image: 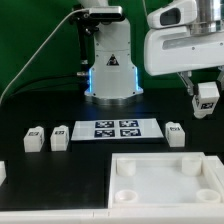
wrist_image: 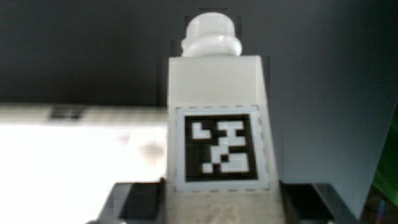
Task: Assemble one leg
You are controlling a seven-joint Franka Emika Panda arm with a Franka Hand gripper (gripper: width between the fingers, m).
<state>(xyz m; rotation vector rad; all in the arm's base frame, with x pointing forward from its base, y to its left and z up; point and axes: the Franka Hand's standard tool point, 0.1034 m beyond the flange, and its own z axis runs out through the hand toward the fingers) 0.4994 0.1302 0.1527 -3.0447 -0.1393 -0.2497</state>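
Observation:
My gripper [image: 207, 103] is at the exterior view's right, lifted above the table, shut on a white leg [image: 208, 97] with a black-and-white tag. In the wrist view the leg [wrist_image: 221, 120] stands lengthwise between the dark fingers [wrist_image: 146, 203], its rounded peg end pointing away. Three more legs lie on the black table: two at the left [image: 34, 138] [image: 59, 136] and one right of the marker board [image: 175, 133]. The large white square tray-like part [image: 165, 177] with corner sockets lies at the front right, below the held leg.
The marker board [image: 116, 129] lies in the middle of the table. The robot base [image: 110, 70] stands behind it. A white object edge [image: 2, 173] shows at the far left. Green backdrop behind.

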